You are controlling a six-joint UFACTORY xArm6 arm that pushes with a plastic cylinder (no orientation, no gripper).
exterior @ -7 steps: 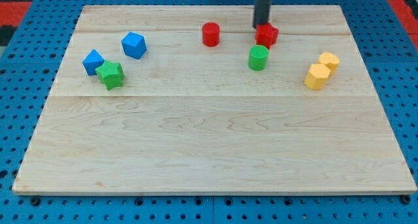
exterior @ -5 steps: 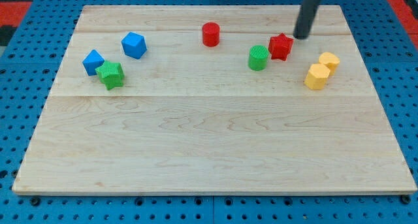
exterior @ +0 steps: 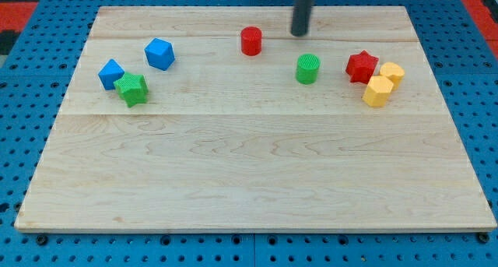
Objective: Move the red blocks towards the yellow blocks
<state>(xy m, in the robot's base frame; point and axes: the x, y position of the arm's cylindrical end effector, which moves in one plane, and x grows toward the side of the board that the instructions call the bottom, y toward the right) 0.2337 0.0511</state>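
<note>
1. My tip (exterior: 299, 34) sits near the board's (exterior: 233, 181) top edge, right of the red cylinder (exterior: 250, 41) and above the green cylinder (exterior: 308, 68), touching neither; it is a bare rod, grasping nothing.
2. The red star (exterior: 362, 66) lies at the view's right, just beside two yellow blocks (exterior: 378, 91) (exterior: 393, 73).
3. Two blue blocks (exterior: 159, 54) (exterior: 110, 74) and a green star (exterior: 133, 89) sit at the left.

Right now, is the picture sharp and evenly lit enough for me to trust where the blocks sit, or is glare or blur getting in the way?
Camera view: light is even and soft, with no glare on the wooden board and only faint shadows. The red star block, yellow blocks and red cylinder have crisp edges. My tip looks slightly soft, and the rod is cut off at the view's top.
</note>
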